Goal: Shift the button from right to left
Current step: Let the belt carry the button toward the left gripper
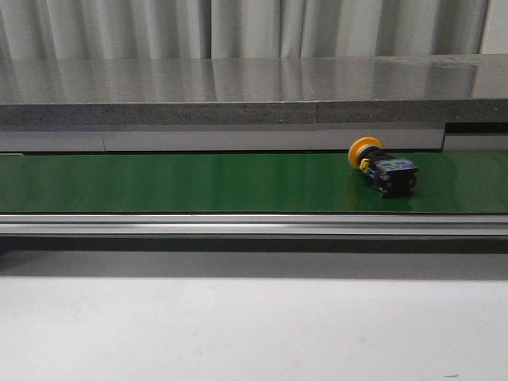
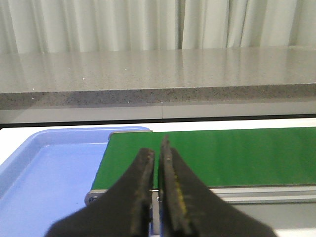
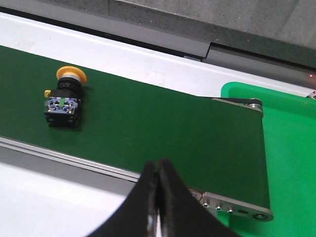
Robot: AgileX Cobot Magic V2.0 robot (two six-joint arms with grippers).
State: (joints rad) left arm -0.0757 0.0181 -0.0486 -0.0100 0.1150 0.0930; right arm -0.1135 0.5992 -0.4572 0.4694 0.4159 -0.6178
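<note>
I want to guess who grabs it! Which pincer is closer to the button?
Right. The right pincer has the button in its view on the belt; the left pincer sits at the belt's far end, button out of sight.

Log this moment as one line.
button: on green belt, lying sideways, right part | left gripper: shut, empty | right gripper: shut, empty

A plain dark green conveyor belt [image 1: 198, 182] carries a push button with a yellow-orange round cap and black blocky body [image 1: 383, 168] marked green. Speckled grey stone counter [image 1: 238, 91]; light blue plastic tray [image 2: 44, 168]; bright green plastic tray [image 3: 291, 148]; black gripper fingers [image 2: 143, 197].
</note>
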